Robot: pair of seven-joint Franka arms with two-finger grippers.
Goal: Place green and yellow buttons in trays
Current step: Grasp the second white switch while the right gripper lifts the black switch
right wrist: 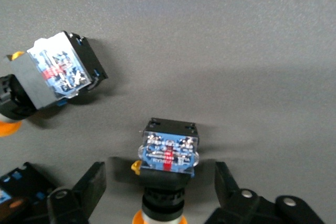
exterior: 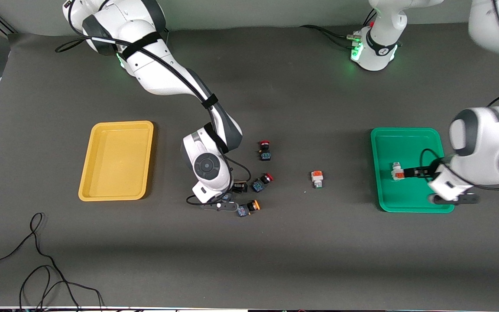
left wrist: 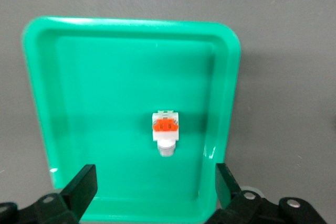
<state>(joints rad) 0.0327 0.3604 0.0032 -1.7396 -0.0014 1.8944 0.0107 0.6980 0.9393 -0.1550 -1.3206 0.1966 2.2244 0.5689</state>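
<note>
Hovering left gripper (left wrist: 152, 190): my fingers spread over white button (left wrist: 166, 131) in green tray (left wrist: 42, 103).
right gripper (right wrist: 157, 192): my fingers spread around yellow button (right wrist: 169, 153), not touching.

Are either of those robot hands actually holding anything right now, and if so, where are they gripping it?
Nothing is held. The left gripper is open over the green tray, above a released green button. The right gripper straddles a yellow button, fingers not touching.

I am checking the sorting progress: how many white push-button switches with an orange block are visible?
2. One switch lies in the green plastic tray. The other switch lies on the grey table, toward the right arm's end. More might be hidden.
</note>
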